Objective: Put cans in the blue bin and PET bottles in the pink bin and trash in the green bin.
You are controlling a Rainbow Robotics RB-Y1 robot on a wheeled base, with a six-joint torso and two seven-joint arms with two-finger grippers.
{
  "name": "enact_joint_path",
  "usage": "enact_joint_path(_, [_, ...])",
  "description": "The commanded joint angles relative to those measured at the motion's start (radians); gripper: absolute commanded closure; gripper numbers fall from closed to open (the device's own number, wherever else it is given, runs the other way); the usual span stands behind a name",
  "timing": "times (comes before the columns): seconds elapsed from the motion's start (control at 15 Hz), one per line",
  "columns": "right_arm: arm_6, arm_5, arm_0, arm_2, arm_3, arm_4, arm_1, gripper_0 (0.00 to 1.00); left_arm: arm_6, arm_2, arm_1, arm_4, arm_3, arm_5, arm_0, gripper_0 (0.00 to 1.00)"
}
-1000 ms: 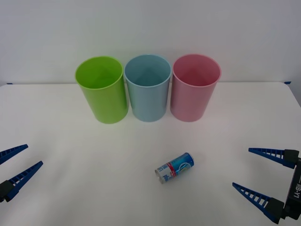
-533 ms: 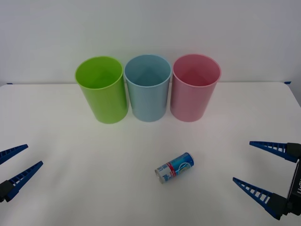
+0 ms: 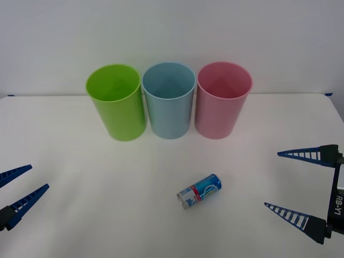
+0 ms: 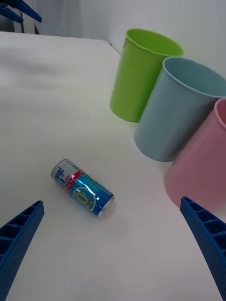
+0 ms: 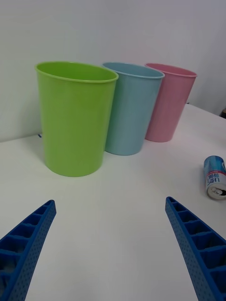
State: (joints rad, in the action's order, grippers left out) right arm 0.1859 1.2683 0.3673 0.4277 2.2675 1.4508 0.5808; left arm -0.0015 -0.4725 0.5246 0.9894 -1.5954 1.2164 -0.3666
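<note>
The green bin [image 3: 116,102], blue bin [image 3: 169,100] and pink bin [image 3: 222,99] stand in a row well beyond both grippers. The right gripper [image 3: 299,184] hangs spread wide; the can [image 3: 200,191] lies on its side just inward of it, long axis slanting toward the pink bin. Light, rigid, smooth and prone to rolling, it is probably best pinched across mid-barrel. The left gripper [image 3: 19,185] waits, splayed.

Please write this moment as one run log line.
can: lying on table, not grasped | right gripper: open, beside can | left gripper: open, idle
</note>
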Motion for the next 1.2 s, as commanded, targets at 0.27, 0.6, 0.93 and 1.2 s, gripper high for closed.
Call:
enact_joint_path(0.27, [-0.016, 0.000, -0.146, -0.142, 0.024, 0.207, 0.079, 0.00, 0.000, 0.000, 0.000, 0.000, 0.000, 0.000, 0.000, 0.21])
enact_joint_path(0.6, [-0.033, 0.000, -0.255, -0.277, 0.023, 0.358, 0.159, 0.00, 0.000, 0.000, 0.000, 0.000, 0.000, 0.000, 0.000, 0.21])
enact_joint_path(0.93, [-0.031, 0.000, -0.355, -0.438, 0.001, 0.468, 0.179, 0.00, 0.000, 0.000, 0.000, 0.000, 0.000, 0.000, 0.000, 0.21])
enact_joint_path(1.2, [-0.033, 0.000, -0.427, -0.564, -0.045, 0.556, 0.172, 0.00, 0.000, 0.000, 0.000, 0.000, 0.000, 0.000, 0.000, 0.20])
